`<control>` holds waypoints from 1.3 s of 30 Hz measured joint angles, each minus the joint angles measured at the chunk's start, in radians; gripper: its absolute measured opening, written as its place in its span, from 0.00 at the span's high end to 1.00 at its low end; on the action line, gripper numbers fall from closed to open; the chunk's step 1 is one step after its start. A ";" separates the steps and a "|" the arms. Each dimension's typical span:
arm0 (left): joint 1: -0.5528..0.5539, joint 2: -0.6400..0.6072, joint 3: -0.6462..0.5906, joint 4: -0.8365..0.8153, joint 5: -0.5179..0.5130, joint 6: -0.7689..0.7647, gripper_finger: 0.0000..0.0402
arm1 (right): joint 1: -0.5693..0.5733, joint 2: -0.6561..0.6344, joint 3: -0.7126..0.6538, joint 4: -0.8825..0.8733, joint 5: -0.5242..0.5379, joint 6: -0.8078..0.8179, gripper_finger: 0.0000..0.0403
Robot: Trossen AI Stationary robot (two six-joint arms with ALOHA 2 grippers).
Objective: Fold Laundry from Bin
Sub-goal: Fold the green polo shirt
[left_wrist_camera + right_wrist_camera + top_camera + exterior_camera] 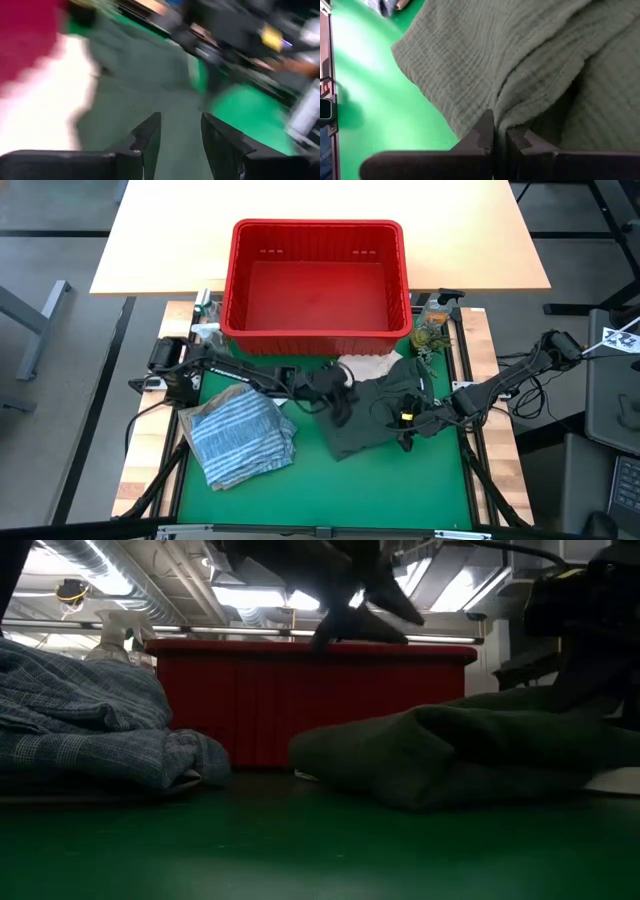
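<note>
The dark green garment (375, 415) lies bunched on the green mat, right of centre, just in front of the red bin (315, 280). My right gripper (500, 125) is shut on it at its right part (408, 420). My left gripper (180, 122) stands open above the garment's left part (338, 398), nothing between its fingers; in the low view it hangs well clear of the cloth (365, 595). A folded blue-white striped shirt (240, 435) rests flat on the mat's left half. A small white cloth (372, 365) lies between bin and garment. My right gripper pinches a raised fold of the dark green garment (506, 112) between its two fingers. The fingers come slanting down from the table's right side. The rest of the garment lies slack on the mat (470, 750).
The bin stands at the mat's far end, its far part over a tan table (150, 240). A spray bottle (205, 310) and a small green plant (430, 330) flank the bin's near corners. Bare green mat (330, 490) lies toward the near edge.
</note>
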 joint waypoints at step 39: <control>-0.328 0.298 0.004 -0.078 -0.083 0.125 0.72 | 0.000 0.000 0.000 -0.034 -0.108 -0.006 0.97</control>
